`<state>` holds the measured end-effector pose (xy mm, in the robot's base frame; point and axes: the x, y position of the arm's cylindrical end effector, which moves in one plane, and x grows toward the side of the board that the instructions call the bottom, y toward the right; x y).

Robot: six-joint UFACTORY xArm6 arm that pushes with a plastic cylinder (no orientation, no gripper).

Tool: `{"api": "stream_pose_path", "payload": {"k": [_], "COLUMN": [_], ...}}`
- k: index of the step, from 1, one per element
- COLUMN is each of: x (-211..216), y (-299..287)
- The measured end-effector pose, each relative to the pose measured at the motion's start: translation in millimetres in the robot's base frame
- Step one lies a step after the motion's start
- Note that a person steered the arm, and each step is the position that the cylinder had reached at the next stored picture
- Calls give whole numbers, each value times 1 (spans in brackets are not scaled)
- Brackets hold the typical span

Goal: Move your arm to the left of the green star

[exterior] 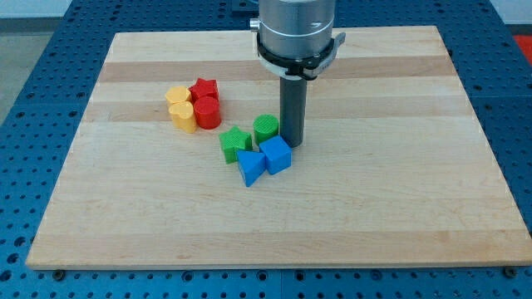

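Observation:
The green star (234, 143) lies near the board's middle, touching a green cylinder (266, 129) on its upper right. My tip (293, 143) rests on the board just right of the green cylinder and just above the blue cube (277, 154), so it is on the right side of the green star. A blue triangular block (250, 166) lies below the star, next to the blue cube.
A cluster at the upper left holds a yellow heart (177, 95), a yellow hexagon (184, 115), a red star (204, 88) and a red cylinder (208, 112). The wooden board (399, 183) lies on a blue perforated table.

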<state>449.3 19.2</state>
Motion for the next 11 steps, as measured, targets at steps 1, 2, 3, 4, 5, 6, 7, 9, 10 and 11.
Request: {"api": "stream_pose_path", "payload": {"k": [1,2,3,4,5,6,7,9,10,11], "x": [-1,4,30,75,114,124,112,58,38,19], "y": [12,54,73,70,33,-36,-107,-177,-176,-157]}}
